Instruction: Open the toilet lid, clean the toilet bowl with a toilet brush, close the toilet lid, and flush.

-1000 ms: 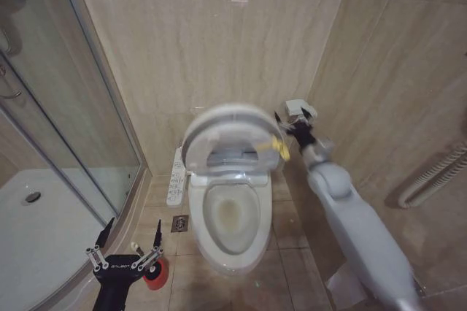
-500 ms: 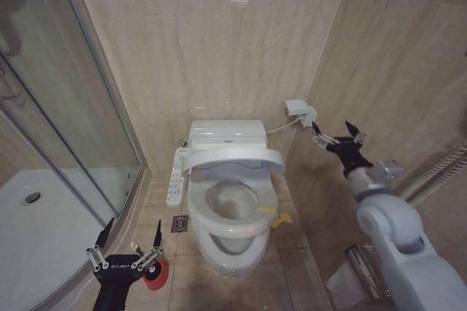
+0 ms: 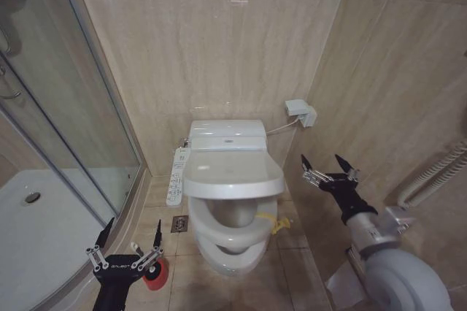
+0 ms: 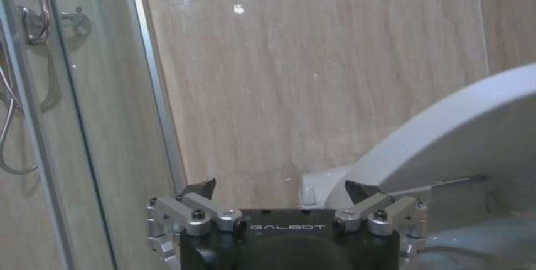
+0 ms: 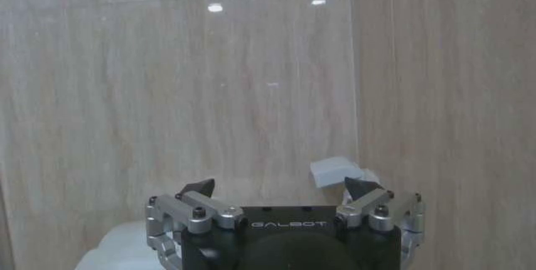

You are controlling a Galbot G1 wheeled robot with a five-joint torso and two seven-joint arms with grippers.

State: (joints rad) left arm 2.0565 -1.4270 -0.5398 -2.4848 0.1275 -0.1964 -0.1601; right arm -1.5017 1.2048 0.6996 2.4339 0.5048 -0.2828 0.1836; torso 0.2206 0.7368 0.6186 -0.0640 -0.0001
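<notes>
- Right claw [image 3: 328, 167] hangs spread and empty beside the toilet, apart from the lid [image 3: 232, 173].
- Lid sits partly lowered over the bowl [image 3: 228, 242]; it looks unsupported and may slam.
- Left claw [image 3: 130, 244] is spread low near a red cup [image 3: 154, 273]; the brush is probably there, hard to tell.

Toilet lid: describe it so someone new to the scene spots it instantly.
Start at the white toilet against the back tiled wall, right of the glass shower door. The toilet lid is the big pale oval cover in front of the tank, hanging part-way down over the toilet bowl. Unlike the seat ring below it, it has no hole.
</notes>
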